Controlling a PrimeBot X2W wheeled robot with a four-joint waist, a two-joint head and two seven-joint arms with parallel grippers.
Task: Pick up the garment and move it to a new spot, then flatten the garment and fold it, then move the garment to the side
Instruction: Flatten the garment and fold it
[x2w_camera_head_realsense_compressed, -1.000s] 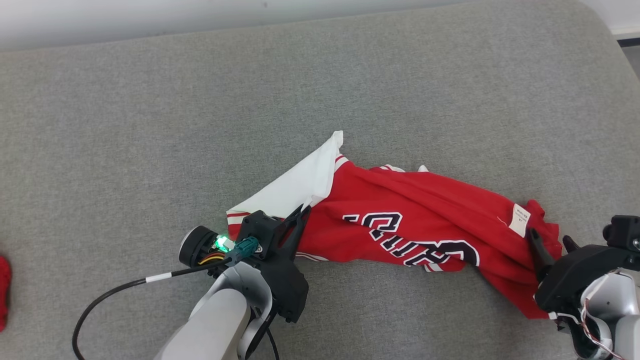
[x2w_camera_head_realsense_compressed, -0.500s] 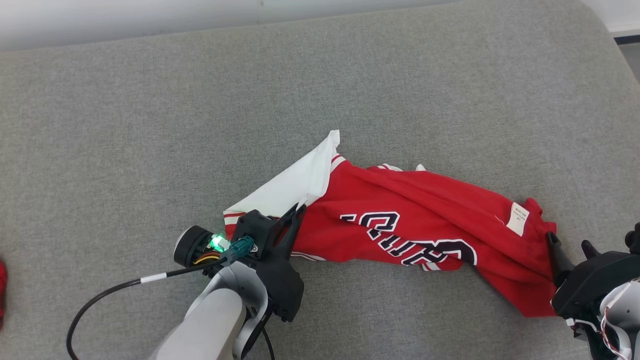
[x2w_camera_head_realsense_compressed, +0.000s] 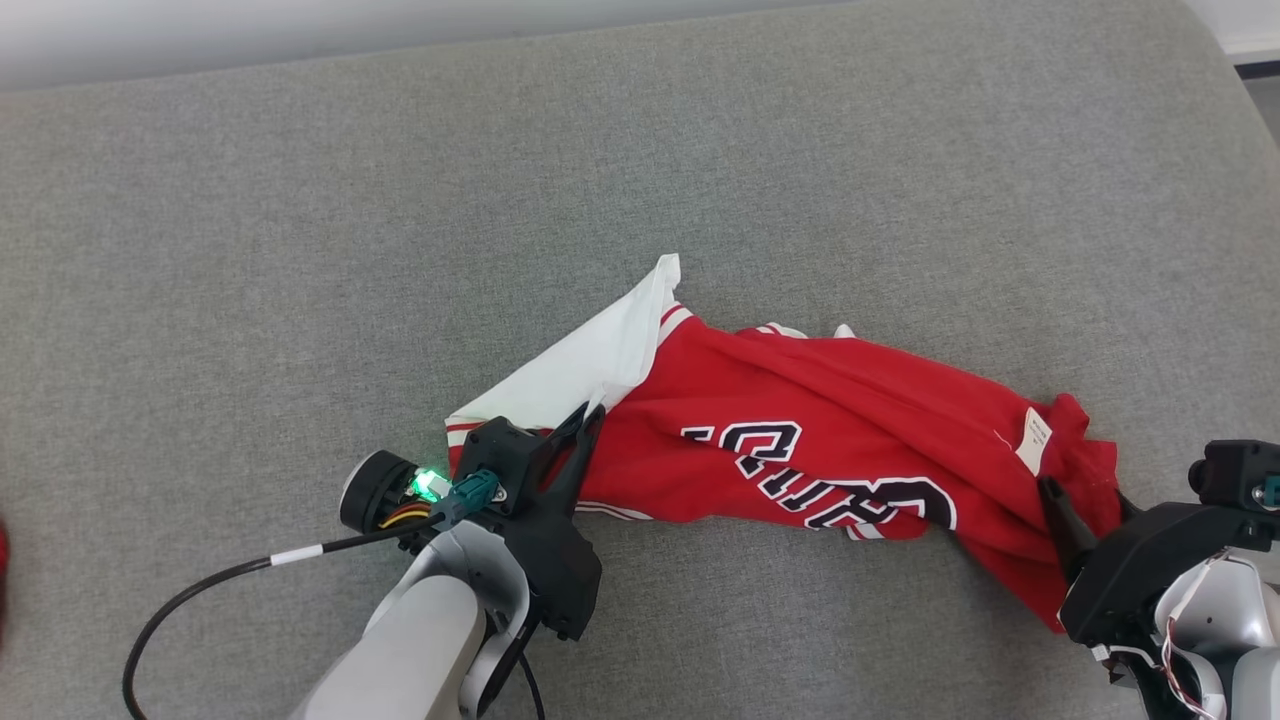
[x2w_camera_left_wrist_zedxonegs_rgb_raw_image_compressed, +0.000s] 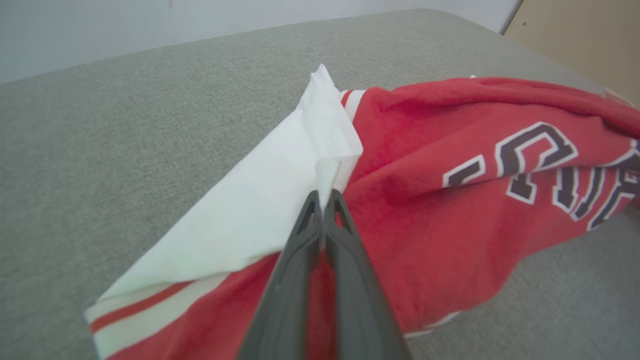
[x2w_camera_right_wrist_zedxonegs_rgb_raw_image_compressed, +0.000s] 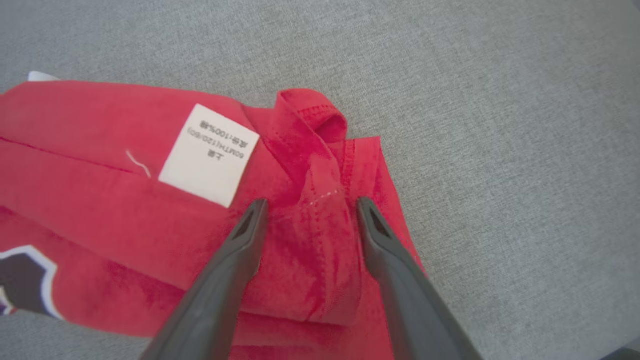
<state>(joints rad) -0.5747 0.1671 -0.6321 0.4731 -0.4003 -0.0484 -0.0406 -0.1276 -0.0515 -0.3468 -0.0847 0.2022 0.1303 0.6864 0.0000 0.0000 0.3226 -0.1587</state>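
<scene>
Just beside the care label (x2w_camera_right_wrist_zedxonegs_rgb_raw_image_compressed: 209, 154), my right gripper (x2w_camera_right_wrist_zedxonegs_rgb_raw_image_compressed: 311, 201) has moved back in over the last half second, fingers apart, straddling the bunched red hem of the garment (x2w_camera_head_realsense_compressed: 830, 440), not pinched yet. Well away from the label, left gripper (x2w_camera_left_wrist_zedxonegs_rgb_raw_image_compressed: 322, 197) stays clamped on the white fold (x2w_camera_left_wrist_zedxonegs_rgb_raw_image_compressed: 260, 200). Garment lies crumpled on the grey cushion (x2w_camera_head_realsense_compressed: 300, 250); I reckon closing right lets me stretch it flat

A grey woven cushion (x2w_camera_head_realsense_compressed: 300, 250) with rounded far corners carries everything. Besides a red cloth at the far left edge, one garment (x2w_camera_head_realsense_compressed: 800, 400) lies on it. The garment is red with dark, white-edged letters (x2w_camera_head_realsense_compressed: 820, 480), and it has a white panel (x2w_camera_head_realsense_compressed: 590, 365) at its left end with red and white stripes along the hem. It runs crumpled in long folds from the middle towards the near right, with a white label (x2w_camera_head_realsense_compressed: 1033, 445) near its right end.
</scene>
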